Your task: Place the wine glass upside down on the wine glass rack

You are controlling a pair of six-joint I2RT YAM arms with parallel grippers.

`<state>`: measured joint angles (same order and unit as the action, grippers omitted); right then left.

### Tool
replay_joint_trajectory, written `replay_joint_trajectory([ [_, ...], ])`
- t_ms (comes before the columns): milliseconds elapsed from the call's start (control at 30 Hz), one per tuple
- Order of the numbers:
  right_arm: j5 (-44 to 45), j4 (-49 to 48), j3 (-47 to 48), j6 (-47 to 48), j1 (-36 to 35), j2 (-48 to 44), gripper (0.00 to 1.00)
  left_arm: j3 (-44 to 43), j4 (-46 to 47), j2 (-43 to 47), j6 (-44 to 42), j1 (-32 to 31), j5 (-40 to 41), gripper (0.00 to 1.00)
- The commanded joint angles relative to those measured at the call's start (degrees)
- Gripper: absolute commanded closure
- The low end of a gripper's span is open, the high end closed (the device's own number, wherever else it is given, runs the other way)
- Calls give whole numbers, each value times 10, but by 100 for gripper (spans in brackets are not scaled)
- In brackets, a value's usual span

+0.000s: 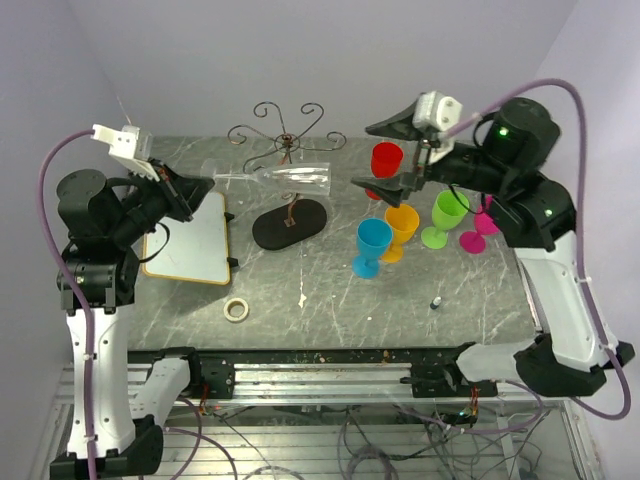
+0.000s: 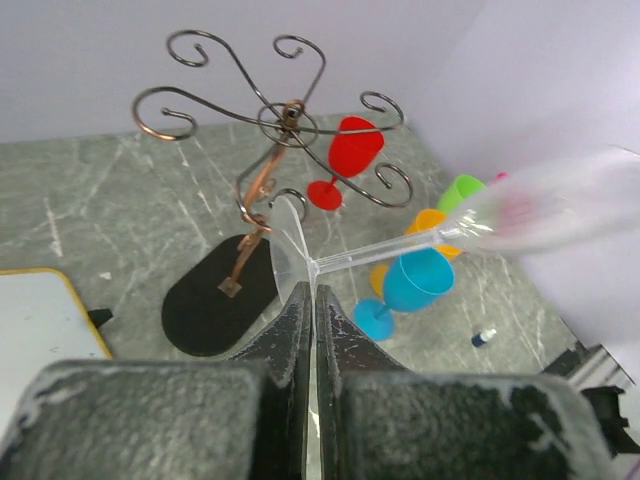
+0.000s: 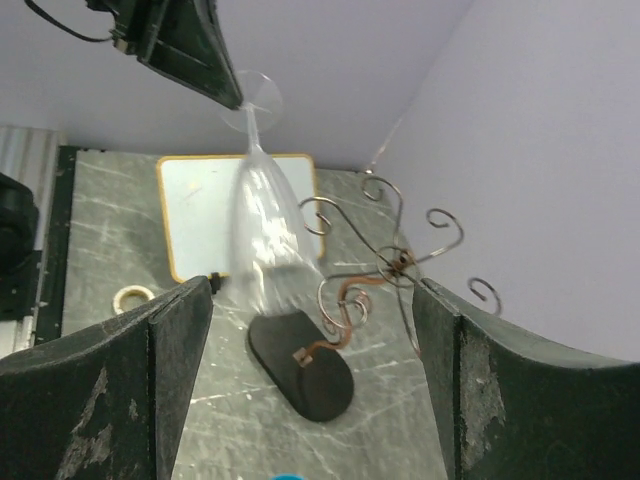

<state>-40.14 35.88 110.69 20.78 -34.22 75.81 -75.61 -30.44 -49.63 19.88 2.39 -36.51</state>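
The clear wine glass [image 1: 295, 178] lies roughly level in the air, its bowl over the black oval base [image 1: 290, 222] of the bronze wire rack [image 1: 285, 140], just below the scroll arms. My left gripper [image 1: 205, 185] is shut on the glass's round foot [image 2: 288, 245], as the left wrist view [image 2: 312, 295] shows. The bowl is blurred in both wrist views [image 3: 265, 235]. My right gripper [image 1: 362, 155] is open and empty, held above the table right of the bowl, facing the rack [image 3: 395, 260]. Its fingers [image 3: 180, 350] frame the right wrist view.
Coloured goblets stand right of the rack: red [image 1: 385, 160], orange [image 1: 400, 228], blue [image 1: 372, 245], green [image 1: 445, 215] and pink [image 1: 478, 235]. A yellow-rimmed whiteboard [image 1: 190, 240] lies at the left, a tape roll [image 1: 236, 309] and a small bottle [image 1: 437, 301] near the front.
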Motion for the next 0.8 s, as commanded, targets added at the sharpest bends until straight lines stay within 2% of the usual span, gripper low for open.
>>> replay_joint_trajectory([
  [0, -34, 1, -23, -1, 48, -46, 19, -28, -17, 13, -25, 23, 34, 93],
  [167, -7, -20, -93, 3, 100, -98, 19, -67, -51, 16, -104, 28, 129, 93],
  [467, 134, -69, -245, 36, 115, -161, 20, -191, -109, -11, -299, 28, 310, 93],
  [600, 167, -92, -312, 53, 120, -185, 20, -246, -144, -37, -352, 29, 341, 93],
  [767, 154, -107, -383, 63, 151, -202, 20, -291, -203, -96, -424, 28, 398, 93],
])
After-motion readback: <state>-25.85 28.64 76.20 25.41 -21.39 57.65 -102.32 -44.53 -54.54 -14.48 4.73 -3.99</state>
